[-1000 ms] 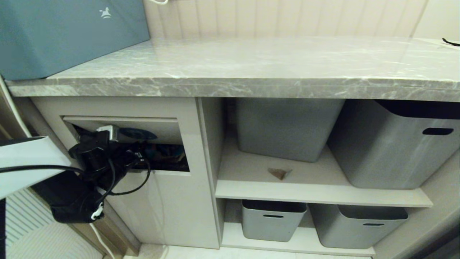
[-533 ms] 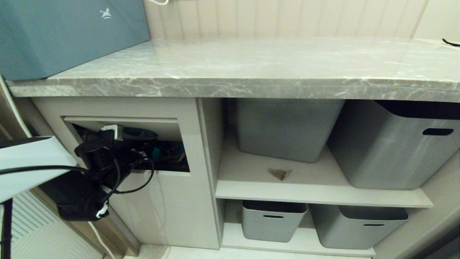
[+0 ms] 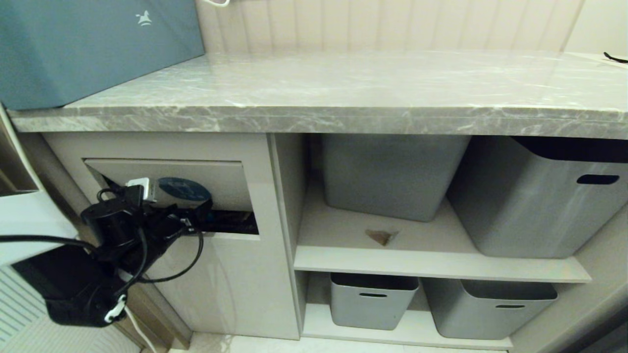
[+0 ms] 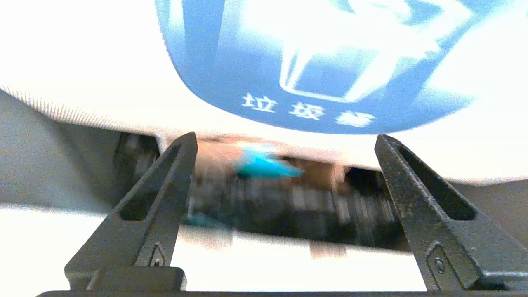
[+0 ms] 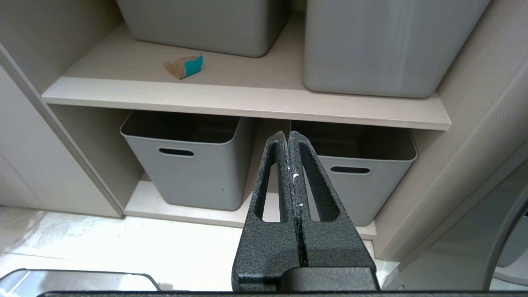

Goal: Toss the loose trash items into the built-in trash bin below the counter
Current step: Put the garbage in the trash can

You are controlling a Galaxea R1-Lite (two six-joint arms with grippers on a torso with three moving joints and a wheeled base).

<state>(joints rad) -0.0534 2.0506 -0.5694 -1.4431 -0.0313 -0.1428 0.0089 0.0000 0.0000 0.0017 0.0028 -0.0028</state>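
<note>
The left gripper (image 4: 284, 142) is standing with its fingers spread wide and nothing between them, right at the mouth of the built-in trash bin (image 3: 196, 196), whose swing flap is hanging partly ajar, its round blue sticker (image 4: 317, 62) facing outward. Inside the dark gap, brown cardboard scraps (image 4: 264, 165) with turquoise faces are lying blurred. A small triangular scrap (image 5: 184, 66) is lying flat on the upper shelf (image 5: 247, 99) in front of the grey storage bins (image 5: 392, 45), well apart from the flap, its turquoise edge pointing toward the right-hand bin. The right gripper (image 5: 288, 138) is hanging with fingers pressed together before the lower bins.
</note>
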